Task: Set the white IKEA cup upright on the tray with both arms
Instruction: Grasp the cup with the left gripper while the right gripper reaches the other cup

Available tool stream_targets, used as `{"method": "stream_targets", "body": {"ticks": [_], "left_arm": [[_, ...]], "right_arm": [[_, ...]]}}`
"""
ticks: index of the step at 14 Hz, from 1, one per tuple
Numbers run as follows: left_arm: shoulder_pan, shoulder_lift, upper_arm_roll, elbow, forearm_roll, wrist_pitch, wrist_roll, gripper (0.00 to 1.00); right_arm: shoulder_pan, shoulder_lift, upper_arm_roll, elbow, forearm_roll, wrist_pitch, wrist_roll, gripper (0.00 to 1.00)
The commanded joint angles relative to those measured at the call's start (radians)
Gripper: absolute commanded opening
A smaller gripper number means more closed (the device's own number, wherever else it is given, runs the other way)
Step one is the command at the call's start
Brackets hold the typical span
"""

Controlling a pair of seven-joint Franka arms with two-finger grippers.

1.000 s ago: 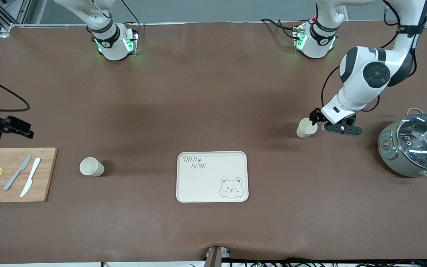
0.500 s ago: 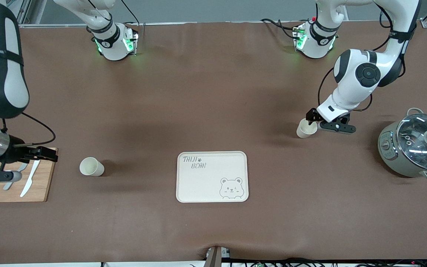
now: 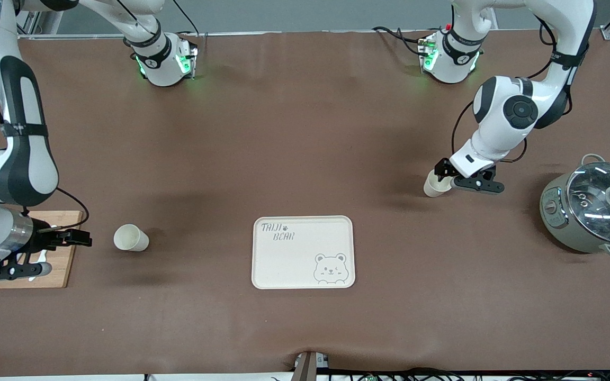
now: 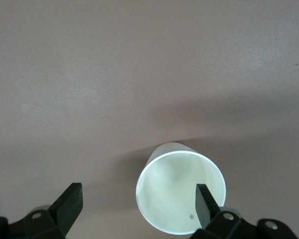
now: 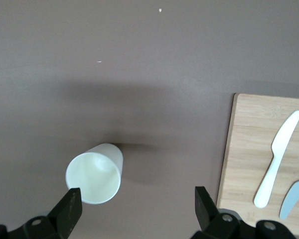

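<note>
A: Where are the cups placed relative to the tray (image 3: 303, 252)?

B: With the tray taken as the clock centre in the front view, one cup (image 3: 131, 237) is found at about nine o'clock, toward the right arm's end of the tabletop (image 3: 294, 132). A second cup (image 3: 436, 183) is found at about two o'clock, toward the left arm's end. Both are seen standing upright, mouths up, well apart from the tray.

A: And the claws?

B: The left claw (image 3: 441, 174) is spread open and lowered over the second cup; in the left wrist view one finger (image 4: 205, 201) is seen against the cup's rim (image 4: 181, 194), the other finger well clear, so nothing is gripped. The right claw (image 3: 74, 239) is also released, held just beside the first cup, over the edge of the cutting board (image 3: 64, 264).

A: Which relation is decisive?

B: Probably the sideways offset: each cup (image 5: 95, 173) is judged off-centre between its claw's fingers, so centring would be needed before closing.
</note>
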Motion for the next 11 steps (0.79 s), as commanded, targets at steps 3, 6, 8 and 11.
{"method": "stream_targets", "body": {"ticks": [3, 6, 8, 11], "left_arm": [[0.006, 0.055, -0.004, -0.014, -0.004, 0.088, -0.001, 1.0], [0.006, 0.089, -0.004, -0.014, 0.001, 0.127, 0.005, 1.0], [0.007, 0.103, -0.004, -0.014, 0.01, 0.128, 0.013, 1.0], [0.007, 0.113, -0.004, -0.011, 0.01, 0.131, 0.024, 1.0]], "right_arm": [[-0.011, 0.032, 0.01, -0.015, 0.006, 0.038, -0.022, 1.0], [-0.006, 0.023, 0.01, -0.115, 0.008, 0.144, -0.022, 1.0], [-0.006, 0.023, 0.011, -0.126, 0.008, 0.144, -0.022, 1.0], [-0.003, 0.023, 0.011, -0.144, 0.008, 0.145, -0.022, 1.0]]}}
